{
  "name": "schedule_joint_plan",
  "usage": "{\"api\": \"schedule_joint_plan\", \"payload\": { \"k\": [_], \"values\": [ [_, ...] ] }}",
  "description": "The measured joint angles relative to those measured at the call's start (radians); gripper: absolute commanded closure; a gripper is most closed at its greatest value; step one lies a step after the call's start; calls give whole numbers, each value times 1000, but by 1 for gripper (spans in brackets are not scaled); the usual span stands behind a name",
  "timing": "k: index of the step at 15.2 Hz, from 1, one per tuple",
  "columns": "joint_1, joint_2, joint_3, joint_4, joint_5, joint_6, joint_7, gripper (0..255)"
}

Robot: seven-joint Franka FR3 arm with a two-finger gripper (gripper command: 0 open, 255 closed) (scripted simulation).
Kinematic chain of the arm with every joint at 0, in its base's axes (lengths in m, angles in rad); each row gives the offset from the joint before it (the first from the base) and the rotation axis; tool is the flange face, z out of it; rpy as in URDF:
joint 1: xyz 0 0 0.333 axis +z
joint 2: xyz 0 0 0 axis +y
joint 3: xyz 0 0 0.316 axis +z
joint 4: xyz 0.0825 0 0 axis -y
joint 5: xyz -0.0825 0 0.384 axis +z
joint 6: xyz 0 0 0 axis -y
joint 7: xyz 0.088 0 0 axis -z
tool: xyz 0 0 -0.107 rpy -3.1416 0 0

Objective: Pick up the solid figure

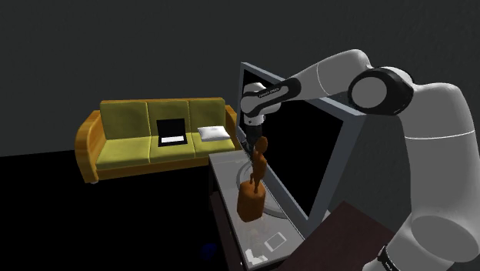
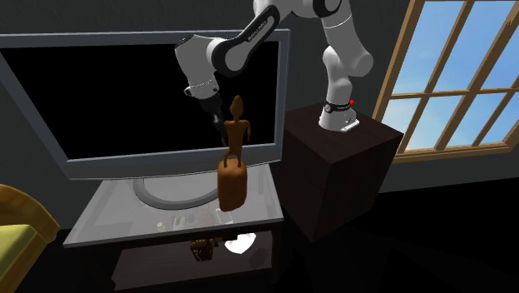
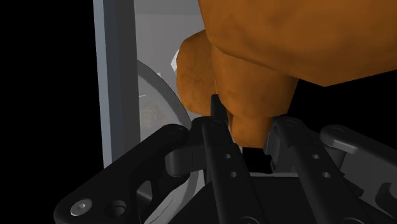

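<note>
We see white arm [image 1: 331, 77] rising from base, elbow high, forearm stretched toward shoulder view's left, wrist bent downward. Black claw [image 1: 251, 144] points down. We note both fingers [image 3: 219, 137] pressed against brown figure [image 3: 254, 95] clasped between them.

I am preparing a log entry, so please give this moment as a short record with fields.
target: brown figure, upright on the grey table
gripping: claw clasps the figure's upper part
behind target: large black screen
stand: dark box beside the table
elsewhere: yellow sofa; window
</note>
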Motion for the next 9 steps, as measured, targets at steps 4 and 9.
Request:
{"api": "schedule_joint_plan", "payload": {
  "k": [4,9],
  "values": [
    [-1,-22,0,23,1,-45,0,255],
    [-1,-49,1,48,2,-96,3,255]
  ]
}}
